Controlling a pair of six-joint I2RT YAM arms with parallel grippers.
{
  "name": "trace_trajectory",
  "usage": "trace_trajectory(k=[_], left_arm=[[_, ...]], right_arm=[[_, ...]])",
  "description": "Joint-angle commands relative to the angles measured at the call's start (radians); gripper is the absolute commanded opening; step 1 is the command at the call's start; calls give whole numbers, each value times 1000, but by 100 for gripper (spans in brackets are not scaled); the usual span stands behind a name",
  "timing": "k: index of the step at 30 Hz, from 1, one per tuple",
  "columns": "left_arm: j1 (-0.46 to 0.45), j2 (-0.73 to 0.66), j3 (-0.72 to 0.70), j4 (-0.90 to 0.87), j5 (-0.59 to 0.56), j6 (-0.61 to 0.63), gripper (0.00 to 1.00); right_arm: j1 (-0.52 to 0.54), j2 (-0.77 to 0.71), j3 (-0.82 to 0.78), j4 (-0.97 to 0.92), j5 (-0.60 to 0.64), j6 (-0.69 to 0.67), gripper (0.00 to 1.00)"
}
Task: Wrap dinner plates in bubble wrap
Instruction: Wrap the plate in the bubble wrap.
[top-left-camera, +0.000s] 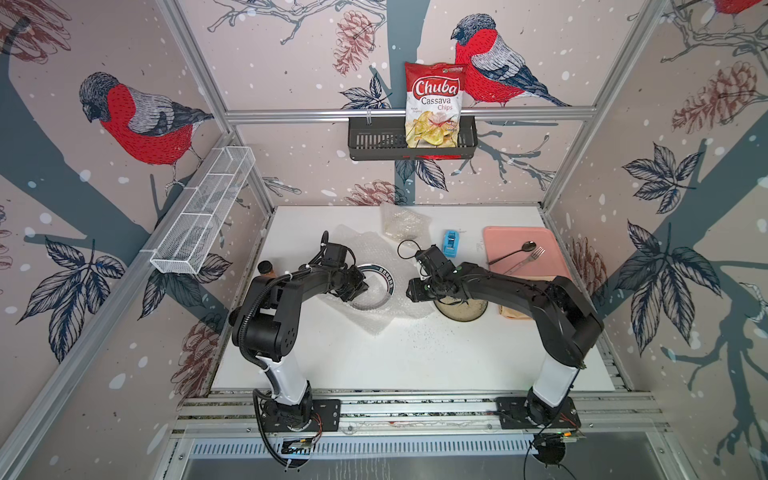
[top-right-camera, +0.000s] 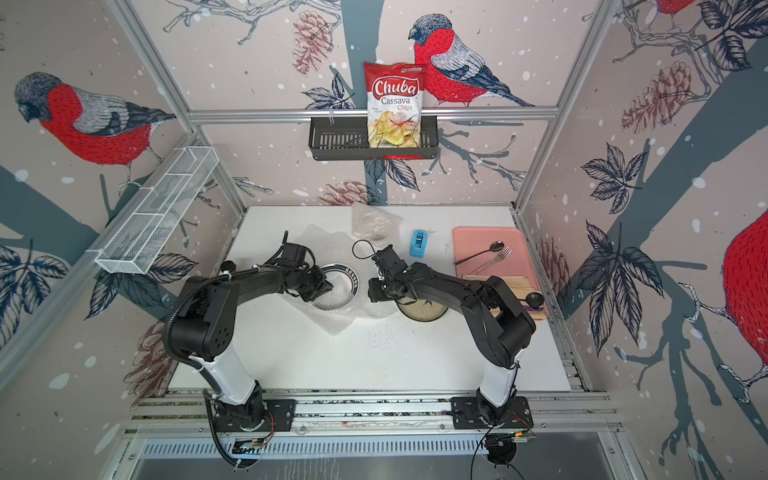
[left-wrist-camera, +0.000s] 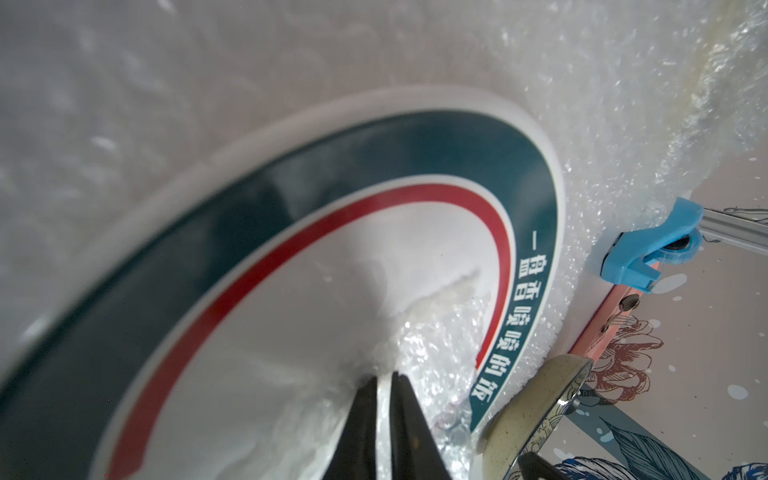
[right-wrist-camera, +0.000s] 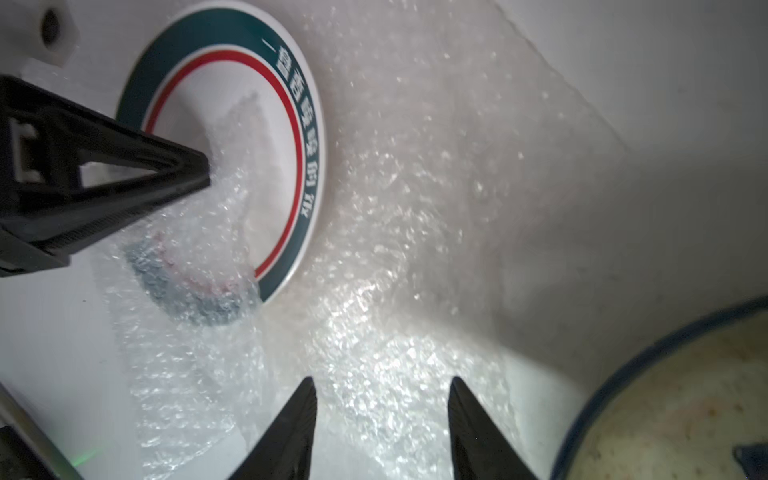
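Observation:
A cream dinner plate (top-left-camera: 387, 279) (top-right-camera: 352, 277) with a dark teal rim and a red ring lies on a spread sheet of bubble wrap (top-left-camera: 401, 309) (top-right-camera: 334, 322). My left gripper (top-left-camera: 358, 291) (left-wrist-camera: 384, 376) is over the plate's middle, shut on a flap of the bubble wrap (left-wrist-camera: 436, 345) folded over the plate (left-wrist-camera: 374, 166). My right gripper (top-left-camera: 410, 291) (right-wrist-camera: 382, 380) stands open just above the sheet (right-wrist-camera: 395, 208), between that plate (right-wrist-camera: 309, 137) and a speckled plate (top-left-camera: 465, 311) (right-wrist-camera: 685, 395) mostly hidden under the right arm. A bubble-wrap bundle (top-left-camera: 401, 222) lies at the back.
A blue tape dispenser (top-left-camera: 450, 243) stands behind the right gripper. A pink tray (top-left-camera: 505, 241) with a spoon and fork sits at the back right. A small dark-capped bottle (top-left-camera: 266, 268) is at the left edge. A black basket (top-left-camera: 374, 139) with a chips bag hangs on the back wall.

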Motion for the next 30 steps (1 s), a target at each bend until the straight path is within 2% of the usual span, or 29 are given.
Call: trace_trajectory(k=[1,7,12,16,21,24,28,30], left_arm=[[-2,12,-11,-20,-35,34,12],[-2,20,-13,-23,-25,69,12],[-1,17,-29,-23,-22,83,12],[-1,12,-40,-19,-20,84,12],[3,6,-42,-19,-19,83,12],[4,3,-44,-21,-20,83,12],[9,0,-51,-22,-21,83,12],[10,0,-58,-16,-19,80,12]], right_arm=[[23,-34,-35,-44,174,131,52],[92,27,5,-119,284,279,54],[129,75,9,-112,298,333,54],[148,79,13,-140,362,378,54],[146,101,-4,-101,330,374,51],[135,111,-19,-61,284,351,45],[133,84,-22,-30,266,326,23],[134,64,-19,-15,271,311,17]])
